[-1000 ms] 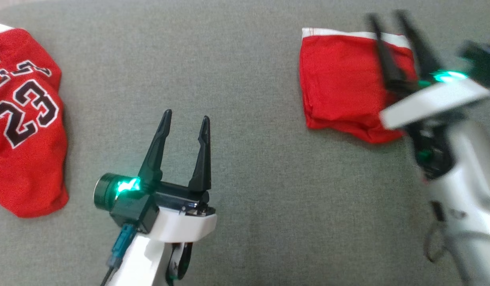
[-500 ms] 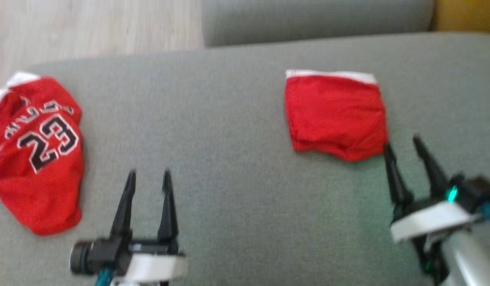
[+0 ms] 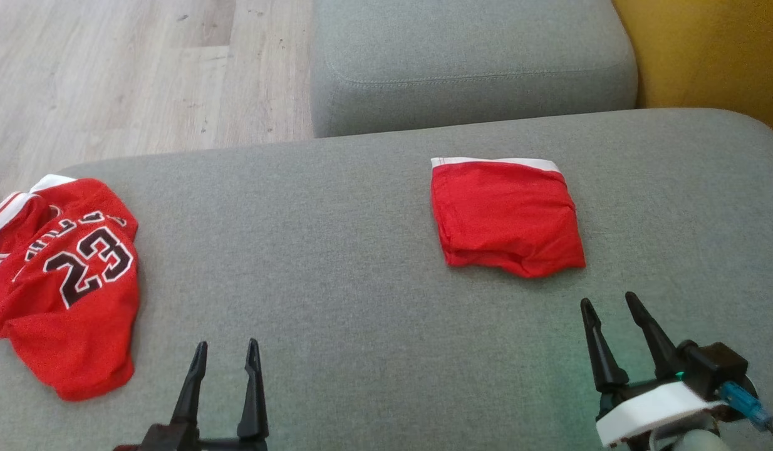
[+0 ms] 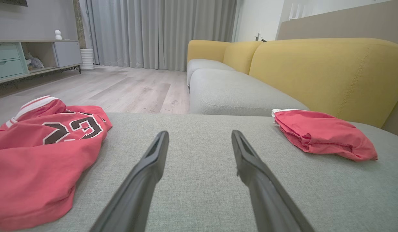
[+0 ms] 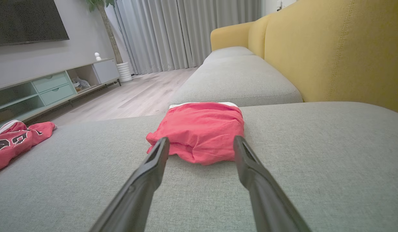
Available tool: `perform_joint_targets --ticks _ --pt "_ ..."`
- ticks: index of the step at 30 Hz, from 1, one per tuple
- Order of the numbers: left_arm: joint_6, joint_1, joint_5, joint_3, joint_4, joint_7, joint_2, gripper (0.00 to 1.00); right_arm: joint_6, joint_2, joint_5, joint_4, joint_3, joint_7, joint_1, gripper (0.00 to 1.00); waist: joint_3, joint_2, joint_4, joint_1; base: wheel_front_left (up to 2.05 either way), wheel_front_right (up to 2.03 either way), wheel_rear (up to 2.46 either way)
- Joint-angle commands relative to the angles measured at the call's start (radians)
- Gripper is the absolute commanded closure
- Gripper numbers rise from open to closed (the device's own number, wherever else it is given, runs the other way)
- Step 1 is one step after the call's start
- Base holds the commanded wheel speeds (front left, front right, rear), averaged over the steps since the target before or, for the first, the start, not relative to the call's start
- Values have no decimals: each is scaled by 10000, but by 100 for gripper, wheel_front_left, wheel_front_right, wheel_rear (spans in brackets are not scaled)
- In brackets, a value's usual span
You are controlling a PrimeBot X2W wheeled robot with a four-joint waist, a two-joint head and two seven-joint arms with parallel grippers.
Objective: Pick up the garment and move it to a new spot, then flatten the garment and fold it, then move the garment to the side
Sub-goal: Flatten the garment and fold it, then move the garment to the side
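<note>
Matt red cloth garment (image 3: 505,216), woven sofa (image 3: 336,263)

Open cushion (image 3: 336,263) between jersey (image 3: 67,282), folded garment (image 3: 505,216)

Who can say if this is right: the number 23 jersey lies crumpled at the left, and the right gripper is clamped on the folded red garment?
Not quite. The right gripper is open and clear of the folded red garment, as the head view shows; the number 23 jersey does lie crumpled at the left.

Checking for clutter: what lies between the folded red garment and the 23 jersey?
Just bare grey cushion from jersey to folded garment, as the head view shows.
</note>
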Motion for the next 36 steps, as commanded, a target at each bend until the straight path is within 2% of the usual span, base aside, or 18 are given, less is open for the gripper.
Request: perform_joint_targets --ticks 1,26,36 --pt "-34 -333 64 406 -254 -51 -27 0 67 -19 -58 -253 141 -109 -249 0 -5 -1 7 1 0 0 0" --pt "-4 -360 110 296 -206 -51 -28 0 67 61 -146 -156 45 -110 -212 0 22 -1 -57 1 0 0 0" --pt "25 -658 104 90 -456 -51 -28 0 67 -28 -91 133 -572 -110 -799 0 751 -1 150 1 0 0 0"
